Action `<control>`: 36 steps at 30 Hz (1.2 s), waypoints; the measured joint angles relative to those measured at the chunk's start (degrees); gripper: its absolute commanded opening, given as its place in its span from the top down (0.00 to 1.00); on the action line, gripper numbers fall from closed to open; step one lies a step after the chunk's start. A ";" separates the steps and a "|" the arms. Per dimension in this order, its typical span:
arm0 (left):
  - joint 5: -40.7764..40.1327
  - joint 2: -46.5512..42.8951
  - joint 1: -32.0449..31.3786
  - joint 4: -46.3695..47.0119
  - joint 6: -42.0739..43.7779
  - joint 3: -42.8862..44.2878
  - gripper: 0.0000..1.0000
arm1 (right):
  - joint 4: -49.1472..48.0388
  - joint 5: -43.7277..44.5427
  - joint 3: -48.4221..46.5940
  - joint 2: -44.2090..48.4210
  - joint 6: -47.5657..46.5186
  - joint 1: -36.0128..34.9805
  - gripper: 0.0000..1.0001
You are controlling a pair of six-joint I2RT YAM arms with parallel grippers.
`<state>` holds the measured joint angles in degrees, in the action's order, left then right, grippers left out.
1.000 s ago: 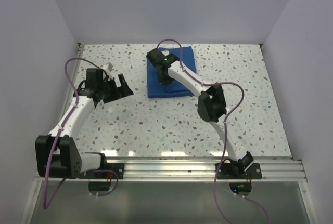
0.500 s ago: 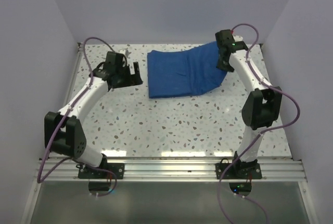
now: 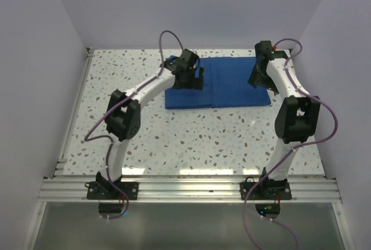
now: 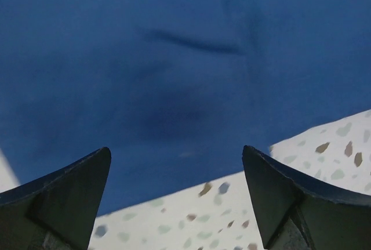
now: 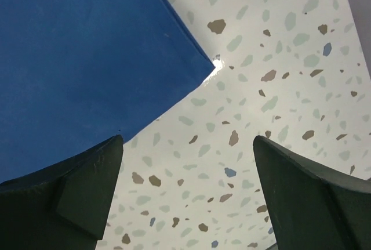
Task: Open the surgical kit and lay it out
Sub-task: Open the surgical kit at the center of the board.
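The surgical kit (image 3: 226, 87) shows as a royal-blue cloth wrap lying flat at the back of the table, one flap folded out to the right. My left gripper (image 3: 194, 80) hovers open over the wrap's left part. In the left wrist view the blue cloth (image 4: 174, 76) fills the upper frame, and nothing is between the gripper's (image 4: 175, 151) fingers. My right gripper (image 3: 257, 79) stands open at the wrap's right edge. The right wrist view shows the cloth's corner (image 5: 87, 58) to the left of the empty gripper (image 5: 188, 140). What lies under the cloth is hidden.
The speckled terrazzo table (image 3: 174, 140) is enclosed by pale walls on three sides. An aluminium rail (image 3: 191, 189) carrying both arm bases runs along the near edge. Purple cables loop off each arm.
The right gripper drew a flap of the cloth out to the right, then opened and let it go; it now lies flat. The left arm swung from the far left onto the wrap.
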<state>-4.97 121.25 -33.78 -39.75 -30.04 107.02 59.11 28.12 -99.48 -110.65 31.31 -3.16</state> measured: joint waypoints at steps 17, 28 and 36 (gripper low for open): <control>-10.71 19.63 -13.11 -7.06 0.74 19.76 0.32 | 1.25 -6.75 12.63 15.89 1.66 -0.57 0.01; -11.50 19.50 -11.89 -6.64 3.32 19.82 1.00 | 3.04 -6.97 12.63 17.31 1.70 -0.57 0.04; -9.25 7.87 -5.79 -6.23 2.58 11.28 1.00 | 2.95 -10.10 7.58 17.29 1.42 -0.57 0.04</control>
<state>-14.22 129.12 -39.57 -45.98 -27.46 118.30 62.06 18.02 -91.90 -93.36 32.73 -3.73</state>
